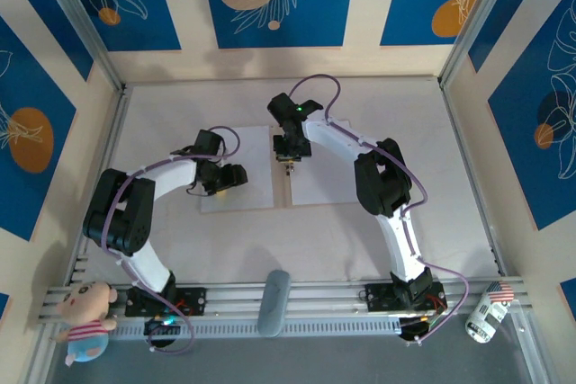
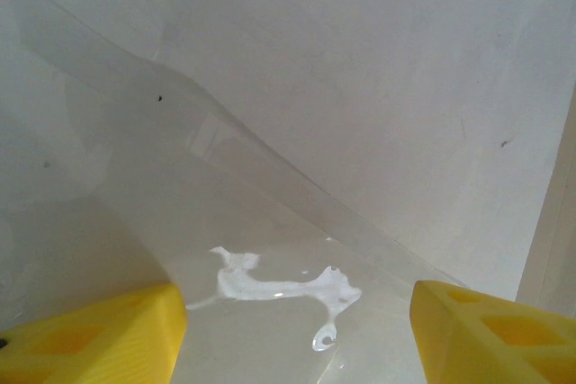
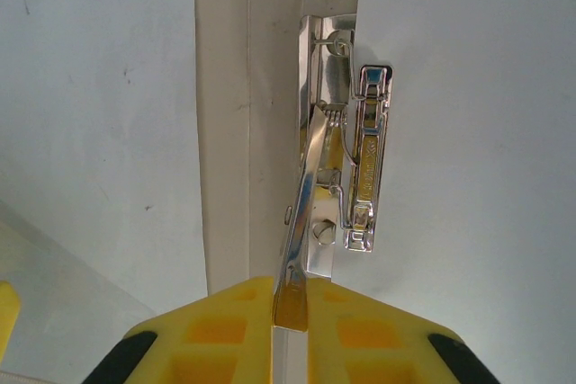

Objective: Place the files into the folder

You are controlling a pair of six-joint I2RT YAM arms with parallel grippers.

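On the left of the table, seen from above, the left gripper [image 1: 225, 182] hangs low over the left white sheet [image 1: 256, 146]. Its wrist camera shows the yellow fingers spread wide with nothing between them, released. The paper below has a glossy clear layer [image 2: 270, 249] across it; what that layer is cannot be told.

At the centre, the tan folder [image 3: 225, 132] lies open and flat, showing as a beige strip between the two sheets. A metal clip [image 3: 364, 159] sits just right of that strip. The right gripper [image 3: 290, 290] is clenched on the clip's thin lever [image 3: 310, 177], which is pinched between the fingers.

To the right, the second white sheet [image 1: 319, 182] lies on the folder's right half, its inner edge at the clip.

The step in hand looks to be working the clip lever so the paper can be fastened. To do it well, the grip should hold square on the lever and swing it about its hinge rather than drag it sideways, since a slip would likely shift the thin folder. The free left gripper could press its sheet flat to steady everything. The sheet's edge should lie fully under the clamp bar before the lever is let down.

Counted:
- two arms
- two grippers
- two white sheets
- one folder
- one metal clip
- one plush pig [image 1: 85, 321] at the near left corner
- one small can [image 1: 486, 312] at the near right corner
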